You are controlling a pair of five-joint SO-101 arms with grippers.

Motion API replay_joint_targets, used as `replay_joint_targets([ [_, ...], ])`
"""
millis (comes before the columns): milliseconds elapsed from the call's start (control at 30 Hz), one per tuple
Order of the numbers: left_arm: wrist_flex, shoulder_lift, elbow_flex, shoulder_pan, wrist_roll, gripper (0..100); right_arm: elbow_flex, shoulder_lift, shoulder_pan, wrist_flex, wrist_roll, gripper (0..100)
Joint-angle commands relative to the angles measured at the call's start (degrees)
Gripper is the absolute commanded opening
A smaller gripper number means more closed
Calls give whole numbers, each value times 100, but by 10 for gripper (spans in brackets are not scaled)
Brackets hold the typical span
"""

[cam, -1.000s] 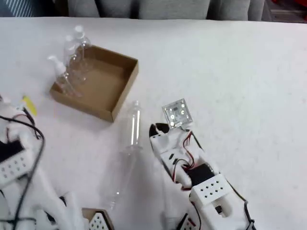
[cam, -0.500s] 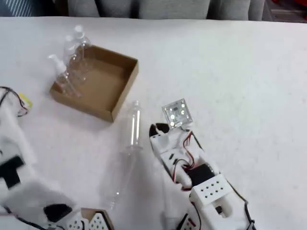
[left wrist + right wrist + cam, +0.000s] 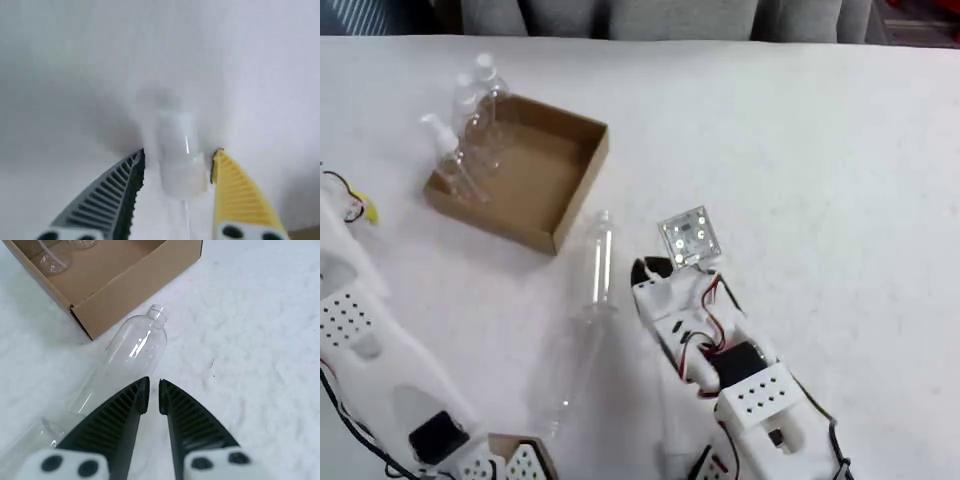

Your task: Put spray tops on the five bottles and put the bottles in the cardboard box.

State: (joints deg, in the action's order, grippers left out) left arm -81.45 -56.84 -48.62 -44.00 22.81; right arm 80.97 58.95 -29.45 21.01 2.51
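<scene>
Bottles without tops lie on the white bench. The nearest bottle is on its side close to the arms' bases. A second bottle lies just beyond it, almost end to end, with its open neck pointing away.

The right hand sits just short of that second bottle. Its black fingers are drawn together to a thin slit with nothing between them.

The left hand has its grey finger and yellow finger spread apart on either side of a white spray top. A thin tube runs from the top. I cannot tell whether the fingers touch it.

Farther off, the cardboard box sits open, one corner near the second bottle's neck. Three capped bottles stand upright together in its far left corner, spray tops on.
</scene>
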Motion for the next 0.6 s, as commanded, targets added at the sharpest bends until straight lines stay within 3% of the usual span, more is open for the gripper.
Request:
replay_joint_targets([
  [0,-519,-646,-1565,-48,105,215,-35,22,48,-84,-9,17],
  [300,-1987,-1727,-3807,48,88,217,-35,22,48,-84,-9,17],
  [567,-2084,-1912,-4123,101,114,215,-35,22,48,-75,-9,17],
])
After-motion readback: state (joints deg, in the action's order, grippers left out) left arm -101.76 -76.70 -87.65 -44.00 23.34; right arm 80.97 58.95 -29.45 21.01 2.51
